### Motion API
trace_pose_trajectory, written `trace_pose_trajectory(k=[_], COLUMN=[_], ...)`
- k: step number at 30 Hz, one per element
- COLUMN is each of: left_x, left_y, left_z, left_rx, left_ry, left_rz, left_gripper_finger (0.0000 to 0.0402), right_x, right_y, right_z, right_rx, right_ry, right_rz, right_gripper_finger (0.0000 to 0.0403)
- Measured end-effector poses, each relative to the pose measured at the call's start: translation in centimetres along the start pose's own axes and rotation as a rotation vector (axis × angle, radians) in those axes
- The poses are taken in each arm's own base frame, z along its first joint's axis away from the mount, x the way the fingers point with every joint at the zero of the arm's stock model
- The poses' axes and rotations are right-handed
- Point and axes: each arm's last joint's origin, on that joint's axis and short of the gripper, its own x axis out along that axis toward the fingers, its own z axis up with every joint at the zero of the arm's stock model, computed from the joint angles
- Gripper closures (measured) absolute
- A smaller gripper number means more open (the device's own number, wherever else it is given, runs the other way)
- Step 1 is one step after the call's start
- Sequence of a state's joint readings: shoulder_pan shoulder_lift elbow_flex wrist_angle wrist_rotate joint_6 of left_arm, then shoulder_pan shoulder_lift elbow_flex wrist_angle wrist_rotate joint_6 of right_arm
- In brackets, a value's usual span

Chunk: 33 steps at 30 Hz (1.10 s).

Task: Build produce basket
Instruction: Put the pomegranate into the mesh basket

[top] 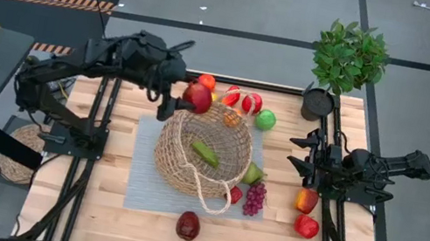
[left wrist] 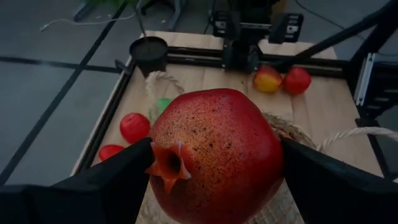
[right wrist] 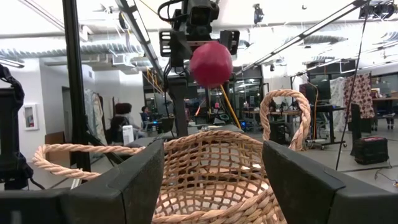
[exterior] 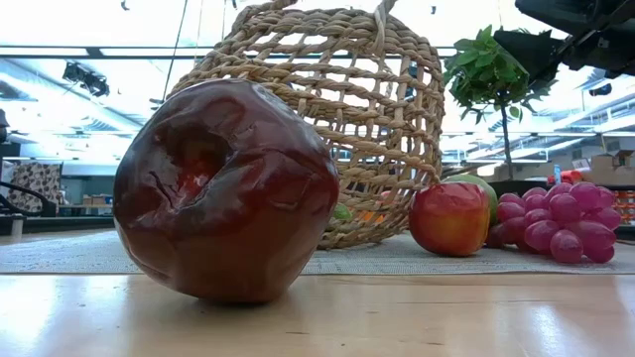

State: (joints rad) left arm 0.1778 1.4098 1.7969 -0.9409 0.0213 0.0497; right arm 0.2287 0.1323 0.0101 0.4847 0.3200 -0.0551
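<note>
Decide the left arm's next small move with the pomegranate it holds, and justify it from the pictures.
Probably carry it a little further over the basket opening, then release. The left gripper holds the pomegranate above the rim's edge, not yet over the middle, where a green piece already lies.

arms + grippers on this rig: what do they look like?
Both arms are dark, nearly black, with chunky jointed housings. The left gripper and right gripper each end in two flat, matte black fingers. No markings are legible.

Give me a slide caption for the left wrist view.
Left gripper holding a red pomegranate above the wicker basket.
</note>
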Motion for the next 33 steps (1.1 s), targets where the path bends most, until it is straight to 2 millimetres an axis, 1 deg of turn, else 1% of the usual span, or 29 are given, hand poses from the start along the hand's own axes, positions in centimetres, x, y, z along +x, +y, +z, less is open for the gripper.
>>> trace_pose_trajectory(k=[3, 7, 10, 15, 18, 23, 27, 33], left_x=[1.7, 3.9, 5.3, 6.9, 7.3, 7.3, 7.3, 7.2], left_y=[-0.8, -1.9, -2.7, -3.6, -4.2, -4.8, -5.2, -5.6], left_z=[0.0, -0.2, -0.4, -0.7, -0.8, -0.6, -0.4, -0.2], left_rx=[0.108, 0.353, 0.535, 0.817, 1.011, 1.312, 1.501, 1.773], left_ry=[0.028, 0.079, 0.107, 0.132, 0.145, 0.16, 0.157, 0.146], left_rz=[-0.007, -0.015, -0.041, -0.066, -0.065, -0.016, 0.015, 0.002], left_gripper_finger=[0.007, 0.007, 0.007, 0.007, 0.007, 0.007, 0.0069, 0.0069], right_x=[0.0, 0.0, 0.0, 0.0, 0.0, 0.0, 0.0, 0.0], right_y=[0.0, 0.0, 0.0, 0.0, 0.0, 0.0, 0.0, 0.0], right_z=[0.0, 0.0, 0.0, 0.0, 0.0, 0.0, 0.0, 0.0], right_rx=[0.0, 0.0, 0.0, 0.0, 0.0, 0.0, 0.0, 0.0], right_ry=[0.0, 0.0, 0.0, 0.0, 0.0, 0.0, 0.0, 0.0], right_rz=[0.0, -0.001, -0.001, 0.0, 0.0, 0.0, 0.0, 0.0], right_gripper_finger=[0.0128, 0.0128, 0.0128, 0.0128, 0.0128, 0.0128, 0.0128, 0.0128])
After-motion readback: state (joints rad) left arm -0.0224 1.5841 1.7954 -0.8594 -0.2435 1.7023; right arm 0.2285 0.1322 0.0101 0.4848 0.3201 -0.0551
